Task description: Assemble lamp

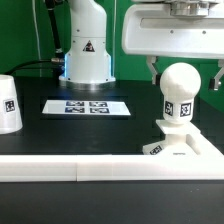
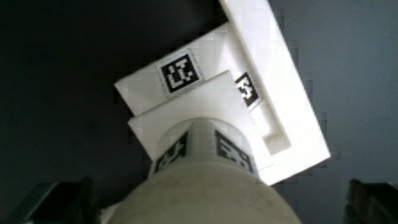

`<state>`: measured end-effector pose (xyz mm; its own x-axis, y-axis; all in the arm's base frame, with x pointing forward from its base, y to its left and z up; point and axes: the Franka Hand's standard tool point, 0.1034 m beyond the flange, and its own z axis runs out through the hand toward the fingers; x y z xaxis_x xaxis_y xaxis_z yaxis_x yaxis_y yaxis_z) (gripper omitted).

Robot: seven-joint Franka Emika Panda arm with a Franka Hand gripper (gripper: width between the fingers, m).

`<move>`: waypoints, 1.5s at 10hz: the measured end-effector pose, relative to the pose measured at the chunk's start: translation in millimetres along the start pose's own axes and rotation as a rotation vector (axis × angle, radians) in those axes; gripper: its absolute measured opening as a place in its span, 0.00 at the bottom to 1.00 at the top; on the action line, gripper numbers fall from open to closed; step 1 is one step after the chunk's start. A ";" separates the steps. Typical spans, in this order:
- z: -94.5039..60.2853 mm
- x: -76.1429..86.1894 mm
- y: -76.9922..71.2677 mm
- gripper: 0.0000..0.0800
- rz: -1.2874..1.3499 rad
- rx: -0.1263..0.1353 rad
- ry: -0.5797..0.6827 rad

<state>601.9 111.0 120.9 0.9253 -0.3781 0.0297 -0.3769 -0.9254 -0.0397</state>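
Note:
The white ball-shaped bulb [image 1: 182, 97] stands upright on the flat square base [image 1: 157, 149] at the exterior view's right. My gripper [image 1: 184, 78] hangs over it, open, with one finger on each side of the bulb's round head and a gap to each. In the wrist view the bulb [image 2: 205, 165] fills the space between my dark fingers [image 2: 54, 203], with the tagged base [image 2: 178, 78] beneath it. The tapered shade [image 1: 8, 103] stands alone at the exterior view's left edge.
A white rail [image 1: 80, 168] runs along the front and turns up beside the base at the right [image 2: 285, 90]. The marker board [image 1: 87, 106] lies mid-table. The white robot pedestal [image 1: 88, 45] stands behind it.

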 end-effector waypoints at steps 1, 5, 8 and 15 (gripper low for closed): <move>-0.1 1.3 1.6 0.87 -0.112 -0.003 0.003; -2.7 12.1 7.4 0.87 -0.693 -0.020 0.035; -2.5 13.4 9.6 0.87 -0.888 -0.028 0.031; -4.2 14.5 -1.2 0.87 -1.526 -0.089 0.008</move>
<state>615.6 106.5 125.6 0.4206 0.9072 -0.0098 0.9038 -0.4181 0.0909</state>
